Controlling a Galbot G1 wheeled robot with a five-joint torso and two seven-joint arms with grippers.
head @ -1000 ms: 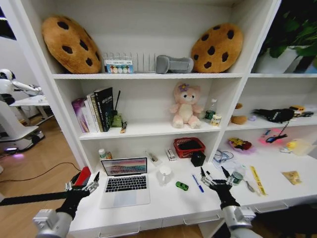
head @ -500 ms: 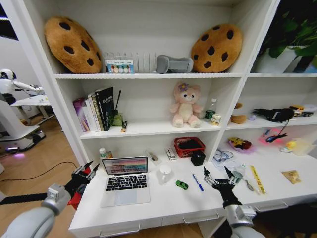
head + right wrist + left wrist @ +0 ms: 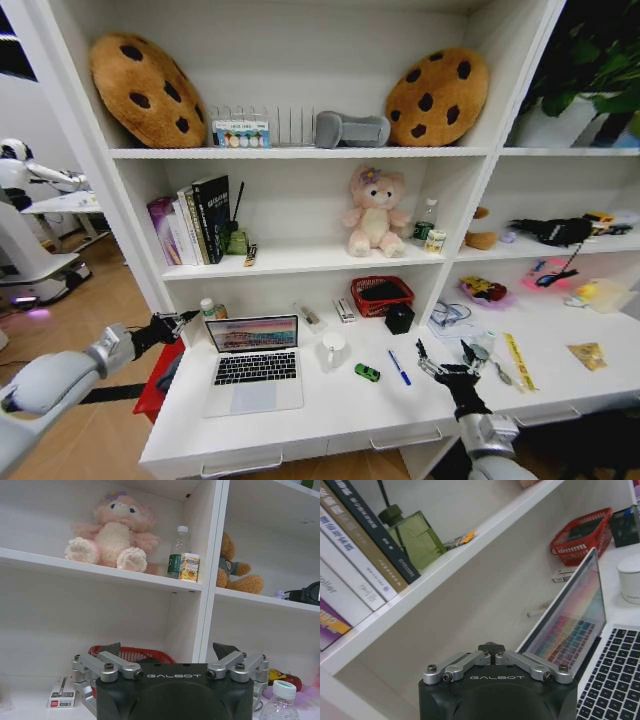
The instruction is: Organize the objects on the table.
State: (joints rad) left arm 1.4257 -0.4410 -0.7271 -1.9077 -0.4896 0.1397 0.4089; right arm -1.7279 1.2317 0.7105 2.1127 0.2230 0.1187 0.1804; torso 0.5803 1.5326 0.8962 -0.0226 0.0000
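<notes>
Laptop (image 3: 252,362) keyboard partly behind left pincer (image 3: 491,649).

Laptop (image 3: 252,362) left on table (image 3: 330,415), toy car (image 3: 367,373) then pen (image 3: 399,368) rightward.

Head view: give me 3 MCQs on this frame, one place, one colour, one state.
1. Where does the toy car sit?
A. between the laptop and the blue pen
B. in the red basket
C. on the laptop

2. What colour is the toy car?
A. red
B. green
C. yellow

3. How is the right tool?
A. shut on the pen
B. shut, holding nothing
C. open, holding nothing

Key: 1 A, it lies on the table between them. 2 B, its body is green. 3 C, its fingers stand spread over the table.
</notes>
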